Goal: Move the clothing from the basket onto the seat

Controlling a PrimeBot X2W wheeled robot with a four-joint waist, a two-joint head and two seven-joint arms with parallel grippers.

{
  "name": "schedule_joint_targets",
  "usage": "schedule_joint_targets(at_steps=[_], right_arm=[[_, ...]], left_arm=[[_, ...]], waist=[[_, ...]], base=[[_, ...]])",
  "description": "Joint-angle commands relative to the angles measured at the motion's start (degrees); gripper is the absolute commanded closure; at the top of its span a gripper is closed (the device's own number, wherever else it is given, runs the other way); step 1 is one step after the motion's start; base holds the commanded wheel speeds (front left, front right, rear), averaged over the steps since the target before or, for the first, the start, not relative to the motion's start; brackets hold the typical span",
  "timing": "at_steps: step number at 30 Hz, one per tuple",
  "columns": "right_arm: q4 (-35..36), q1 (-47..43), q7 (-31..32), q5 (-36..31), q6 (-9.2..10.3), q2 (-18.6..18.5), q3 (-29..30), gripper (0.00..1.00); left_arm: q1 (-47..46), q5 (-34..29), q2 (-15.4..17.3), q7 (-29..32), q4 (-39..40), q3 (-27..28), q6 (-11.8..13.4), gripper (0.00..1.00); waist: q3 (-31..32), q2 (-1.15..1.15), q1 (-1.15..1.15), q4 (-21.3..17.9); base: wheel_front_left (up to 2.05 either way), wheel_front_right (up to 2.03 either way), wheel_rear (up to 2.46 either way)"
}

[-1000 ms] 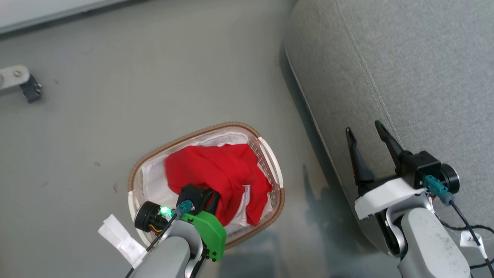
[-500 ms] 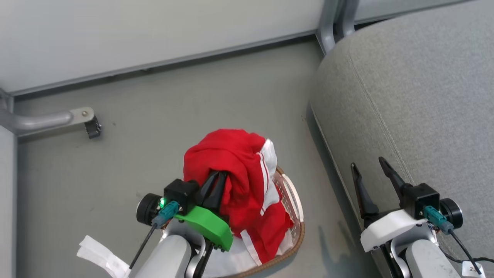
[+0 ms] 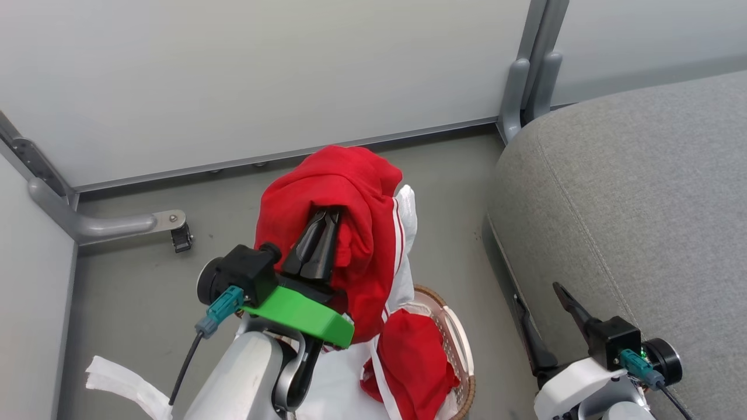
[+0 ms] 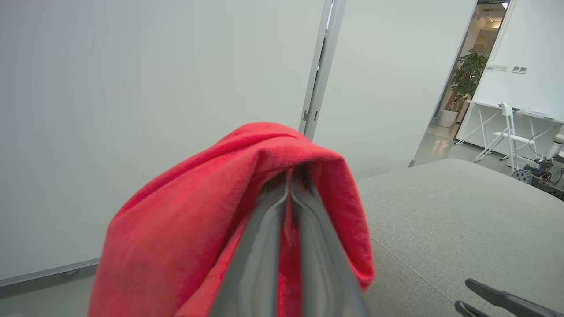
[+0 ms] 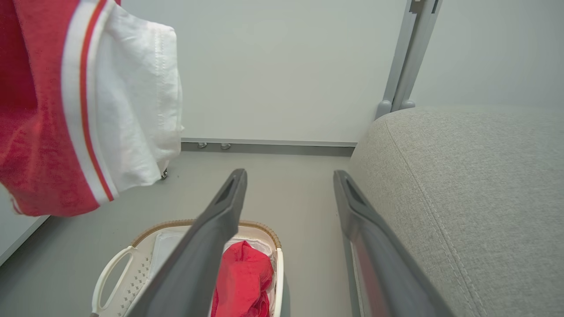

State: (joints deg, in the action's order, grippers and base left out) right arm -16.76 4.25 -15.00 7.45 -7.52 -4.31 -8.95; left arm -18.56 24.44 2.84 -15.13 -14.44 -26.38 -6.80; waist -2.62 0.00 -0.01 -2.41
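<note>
One red garment hangs draped over your left gripper, pinched tight between its fingers and held clear of the laundry basket, ready to pass to your right gripper. A second garment lies in the basket. Your right gripper waits wide, empty.

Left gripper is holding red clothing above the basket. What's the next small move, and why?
Probably edge the left gripper toward the right one, to hand the clothing over. Its fingers are shut on the clothing, which hangs above the basket, and the seat lies on that side.
</note>
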Motion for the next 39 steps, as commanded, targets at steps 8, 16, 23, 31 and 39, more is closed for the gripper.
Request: schedule_joint_targets(at_steps=[8, 16, 23, 31, 39], right_arm=[[1.43, 1.49, -0.25, 1.33, 0.06, -1.27, -9.27, 0.00], [3.18, 9.35, -0.25, 3.85, 0.06, -3.17, -21.25, 0.00], [-0.80, 15.24, -0.25, 2.31, 0.06, -2.74, -23.56, 0.00], [-4.58, 18.43, -0.25, 3.57, 0.06, -1.32, -25.23, 0.58], [-5.00, 18.13, -0.25, 6.13, 0.06, -0.91, -23.59, 1.00]], left_arm=[[-0.17, 1.38, 0.10, -0.04, 2.38, -0.98, 0.41, 1.00], [0.53, 2.64, 0.10, -0.04, 3.11, -4.07, 0.65, 1.00], [-0.42, 4.05, 0.09, -0.04, 3.60, -7.88, 0.58, 1.00], [-1.00, 6.23, 0.09, -0.04, 4.06, -12.01, 0.60, 1.00], [-1.06, 6.39, 0.08, -0.03, 3.27, -12.58, 0.72, 1.00]], waist=[[1.73, 0.00, 0.01, 1.45], [1.82, 0.00, 0.01, 2.82], [1.47, 0.00, 0.01, 4.91], [1.35, 0.00, 0.01, 7.74], [1.09, 0.00, 0.01, 8.88]], base=[[0.00, 0.00, 0.00], [0.00, 0.00, 0.00], [0.00, 0.00, 0.00], [0.00, 0.00, 0.00], [0.00, 0.00, 0.00]])
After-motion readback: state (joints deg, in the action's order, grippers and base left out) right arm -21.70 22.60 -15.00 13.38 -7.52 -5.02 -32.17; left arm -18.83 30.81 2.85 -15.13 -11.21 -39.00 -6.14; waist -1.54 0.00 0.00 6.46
